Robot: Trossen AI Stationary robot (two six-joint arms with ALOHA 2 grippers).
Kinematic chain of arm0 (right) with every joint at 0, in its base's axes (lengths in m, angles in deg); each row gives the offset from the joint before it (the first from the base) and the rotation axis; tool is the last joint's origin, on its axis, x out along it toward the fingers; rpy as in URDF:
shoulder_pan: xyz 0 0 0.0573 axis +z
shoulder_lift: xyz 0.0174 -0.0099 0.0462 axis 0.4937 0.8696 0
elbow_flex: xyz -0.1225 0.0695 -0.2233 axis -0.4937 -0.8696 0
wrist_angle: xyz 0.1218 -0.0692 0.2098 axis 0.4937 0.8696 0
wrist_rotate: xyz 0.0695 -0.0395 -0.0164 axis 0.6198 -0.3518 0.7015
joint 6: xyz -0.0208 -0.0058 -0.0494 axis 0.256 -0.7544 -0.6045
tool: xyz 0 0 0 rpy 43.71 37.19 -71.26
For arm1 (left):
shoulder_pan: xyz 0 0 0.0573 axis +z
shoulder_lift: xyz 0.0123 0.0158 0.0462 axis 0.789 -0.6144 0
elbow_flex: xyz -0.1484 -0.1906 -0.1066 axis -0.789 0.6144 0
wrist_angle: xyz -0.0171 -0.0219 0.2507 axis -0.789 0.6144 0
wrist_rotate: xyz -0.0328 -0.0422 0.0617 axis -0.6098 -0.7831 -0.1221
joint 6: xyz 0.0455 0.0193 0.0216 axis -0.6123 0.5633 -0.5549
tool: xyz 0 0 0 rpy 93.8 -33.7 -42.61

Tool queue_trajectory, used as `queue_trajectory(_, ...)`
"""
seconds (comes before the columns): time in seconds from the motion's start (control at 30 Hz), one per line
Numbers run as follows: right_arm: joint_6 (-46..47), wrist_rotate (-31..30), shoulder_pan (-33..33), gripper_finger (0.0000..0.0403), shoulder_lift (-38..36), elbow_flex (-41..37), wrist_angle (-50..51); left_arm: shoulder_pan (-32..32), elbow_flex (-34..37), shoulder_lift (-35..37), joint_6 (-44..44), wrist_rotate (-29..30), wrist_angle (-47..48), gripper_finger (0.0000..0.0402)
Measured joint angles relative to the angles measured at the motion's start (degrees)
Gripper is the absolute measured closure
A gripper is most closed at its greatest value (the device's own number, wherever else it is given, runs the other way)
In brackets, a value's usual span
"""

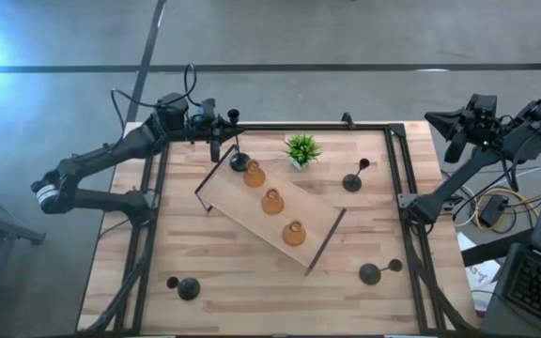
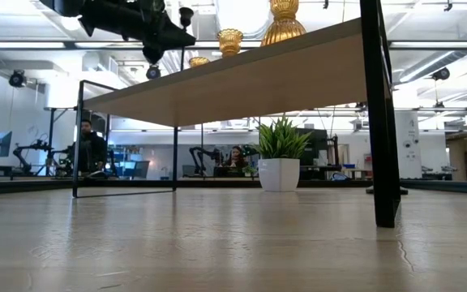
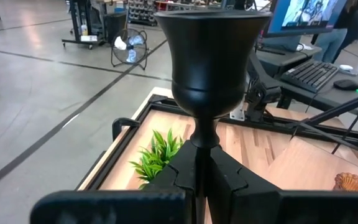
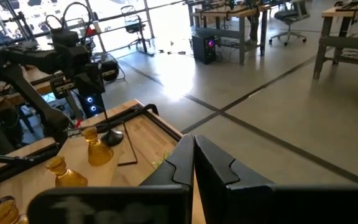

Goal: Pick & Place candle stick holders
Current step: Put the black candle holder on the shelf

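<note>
My left gripper (image 1: 222, 141) is shut on a black candle holder (image 3: 207, 62) over the far-left end of the light wooden tray (image 1: 316, 218). Three amber holders (image 1: 271, 201) stand in a row on the tray and also show in the low view (image 2: 284, 20). Three more black holders lie on the table, at the right (image 1: 355, 178), near right (image 1: 376, 272) and near left (image 1: 184, 286). My right gripper (image 4: 194, 149) is shut and empty, off the table's far right corner (image 1: 458, 131). My left gripper pinches the black holder's thin stem (image 3: 202, 140) just below the cup, between its two fingers. The fingers come in level from the table's left. The holder stands about upright, with its round base (image 4: 110, 138) at the tray's end. I cannot tell whether the base rests on the tray.
A small green potted plant (image 1: 301, 148) stands just beyond the tray's far side, close to the held holder (image 3: 157, 155). The tray lies slantwise across the table's middle. A dark frame rail (image 1: 280, 126) runs along the table's edges.
</note>
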Motion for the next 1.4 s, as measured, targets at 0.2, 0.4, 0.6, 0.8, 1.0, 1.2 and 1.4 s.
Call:
queue_trajectory(0.2,0.0,-0.1,0.0,0.0394,0.0,0.0,0.0,0.0,-0.1,0.2,-0.6,-0.1,1.2,0.0387)
queue_trajectory(0.4,0.0,-0.1,0.0,0.0394,0.0,0.0,0.0,0.0,-0.1,1.0,-0.7,-0.3,2.6,0.0387)
queue_trajectory(0.6,0.2,-0.2,0.0,0.0394,0.0,0.0,0.0,0.0,-0.1,1.8,-0.9,-1.1,4.9,0.0387)
queue_trajectory(0.8,0.2,-0.2,0.0,0.0394,0.0,0.0,0.0,0.0,-0.1,1.8,-1.5,-1.5,5.4,0.0386)
queue_trajectory(1.0,0.2,-0.3,0.0,0.0394,0.0,0.0,0.0,0.0,-0.1,1.8,-1.8,-1.7,5.6,0.0384)
queue_trajectory(1.2,0.2,-0.3,0.0,0.0394,0.0,0.0,0.0,0.0,0.3,1.6,-1.5,-3.4,7.7,0.0364)
queue_trajectory(1.4,0.2,-0.3,0.0,0.0394,-0.1,0.0,0.0,0.0,0.2,1.6,-1.5,-3.4,7.3,0.0364)
